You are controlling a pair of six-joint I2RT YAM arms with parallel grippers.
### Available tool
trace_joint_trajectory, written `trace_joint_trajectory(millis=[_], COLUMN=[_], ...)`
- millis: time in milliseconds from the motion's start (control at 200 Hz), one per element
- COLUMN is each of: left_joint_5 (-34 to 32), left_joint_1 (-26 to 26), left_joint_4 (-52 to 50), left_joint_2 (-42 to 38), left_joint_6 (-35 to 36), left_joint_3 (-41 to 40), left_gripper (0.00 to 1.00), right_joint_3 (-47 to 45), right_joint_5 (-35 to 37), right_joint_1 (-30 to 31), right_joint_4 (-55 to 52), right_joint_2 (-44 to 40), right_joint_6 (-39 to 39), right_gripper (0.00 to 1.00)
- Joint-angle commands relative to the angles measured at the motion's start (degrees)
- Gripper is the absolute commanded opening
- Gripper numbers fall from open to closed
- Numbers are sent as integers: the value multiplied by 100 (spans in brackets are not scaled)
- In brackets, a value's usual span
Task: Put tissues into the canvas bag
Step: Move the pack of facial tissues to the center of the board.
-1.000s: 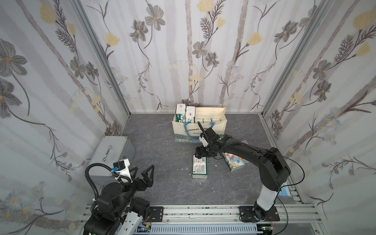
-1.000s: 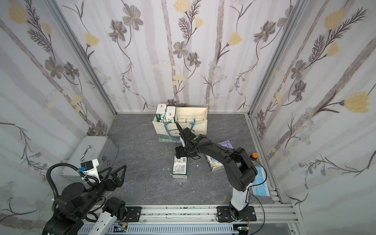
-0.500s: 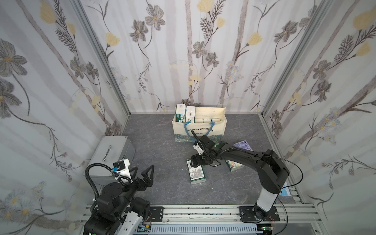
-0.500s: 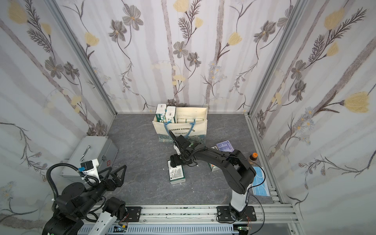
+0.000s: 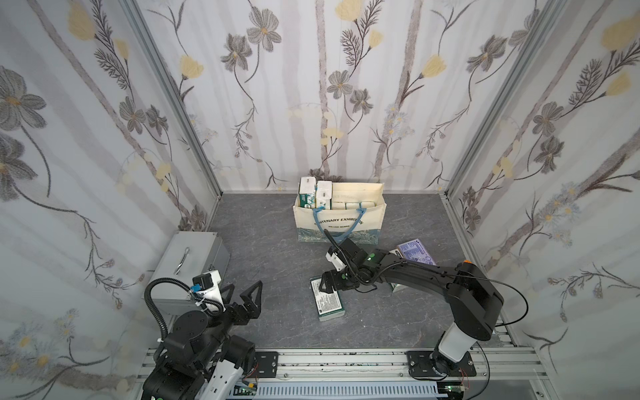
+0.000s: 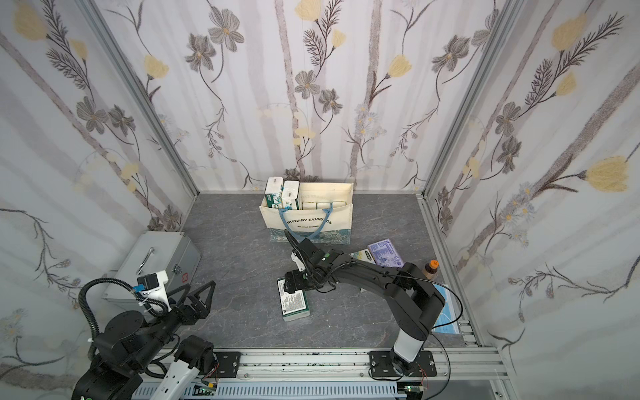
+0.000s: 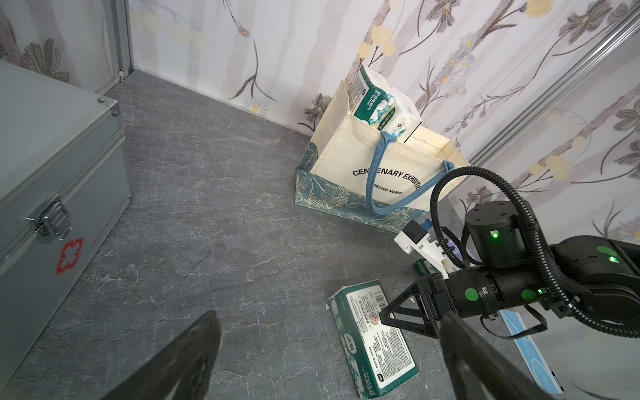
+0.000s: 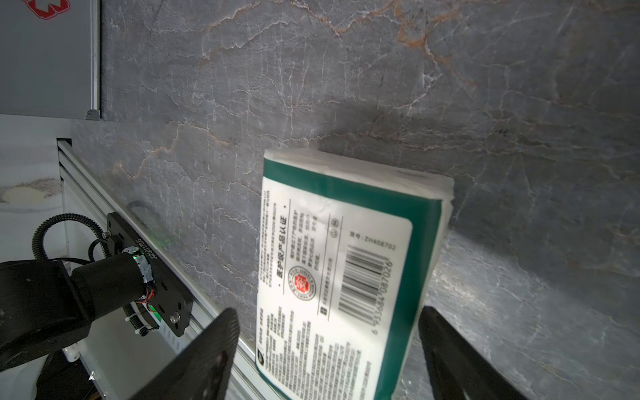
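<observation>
Right gripper (image 8: 327, 311), jaws spread, straddles 1 end of flat, brick-shaped, green plastic-wrapped tissue pack (image 8: 332, 263) on veined grey table (image 8: 346, 86).

Pale wallpaper (image 5: 311, 86) printed with grey and yellow flowers covers the three walls of a small booth, joined at the corners by silver metal posts (image 5: 174, 100). The floor (image 5: 277, 249) is dark grey with stone-like veins. A silver metal case (image 5: 197, 252) stands by one side wall; a slotted rail (image 5: 346, 358) edges the front.
</observation>
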Motion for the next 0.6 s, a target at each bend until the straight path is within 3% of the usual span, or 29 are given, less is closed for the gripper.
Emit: trace_joint_trajectory(millis=[0, 355, 595], left_joint_5=[-36, -27, -17], left_joint_1=[3, 0, 3], left_joint_4=[142, 139, 150], left_joint_2=[-8, -10, 7], left_joint_6=[16, 18, 15], left_joint_3=[-5, -5, -2], left_gripper=[100, 100, 100], right_joint_3=[-163, -649, -764], right_joint_5=[-161, 197, 108], right_joint_1=[48, 277, 804], right_joint_4=[284, 364, 788], right_joint_2=[-209, -384, -431], right_joint_6=[303, 410, 918], right_gripper=[82, 84, 85])
